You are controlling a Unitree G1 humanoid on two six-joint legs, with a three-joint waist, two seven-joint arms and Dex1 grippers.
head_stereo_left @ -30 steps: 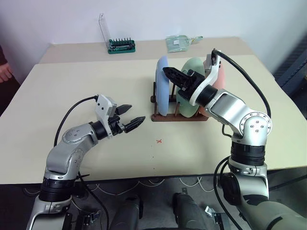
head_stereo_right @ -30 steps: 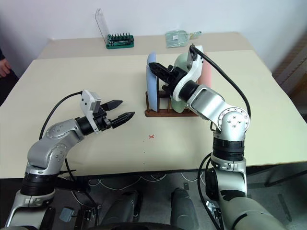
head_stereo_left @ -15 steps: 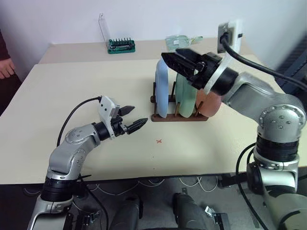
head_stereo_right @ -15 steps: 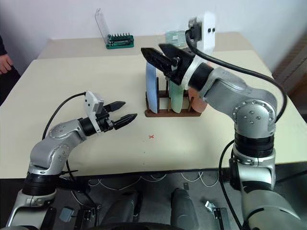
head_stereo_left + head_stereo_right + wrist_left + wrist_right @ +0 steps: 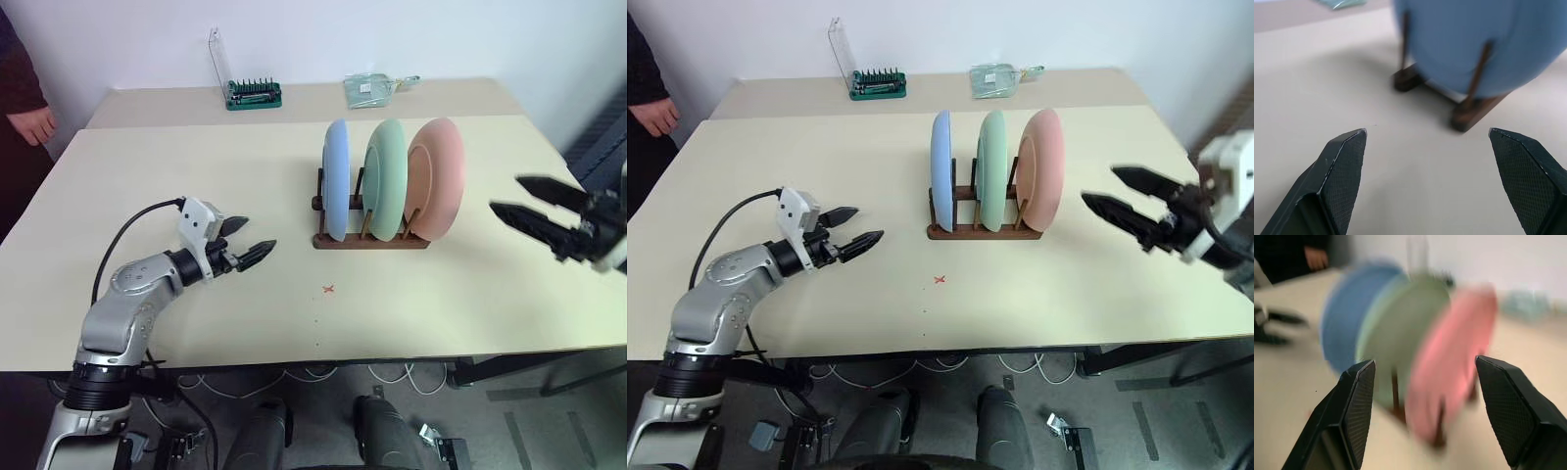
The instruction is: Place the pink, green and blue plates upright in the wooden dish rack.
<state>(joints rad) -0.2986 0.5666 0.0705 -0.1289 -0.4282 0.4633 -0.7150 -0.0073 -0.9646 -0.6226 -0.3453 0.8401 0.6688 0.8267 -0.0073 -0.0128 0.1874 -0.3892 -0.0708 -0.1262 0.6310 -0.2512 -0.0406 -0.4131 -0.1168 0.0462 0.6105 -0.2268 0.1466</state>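
Observation:
The blue plate (image 5: 336,181), green plate (image 5: 387,176) and pink plate (image 5: 436,176) stand upright side by side in the wooden dish rack (image 5: 372,241) at mid-table. My right gripper (image 5: 506,194) hovers open to the right of the pink plate, apart from it and pointing toward it, with nothing between its fingers. My left gripper (image 5: 257,235) is open and empty, low over the table left of the rack. The left wrist view looks at the blue plate (image 5: 1474,39) and the rack's near foot (image 5: 1469,117). The right wrist view faces all three plates, the pink plate (image 5: 1449,357) nearest.
A green-and-black tool case (image 5: 253,94) with a raised clear lid and a clear bag (image 5: 370,88) lie at the table's far edge. A person's hand (image 5: 34,125) is beyond the far left corner. A small red cross (image 5: 328,290) marks the table in front of the rack.
My right gripper has moved away from the plates, opened wider and swung off to the right. The green plate now stands straight between blue and pink. My left gripper drifted slightly left.

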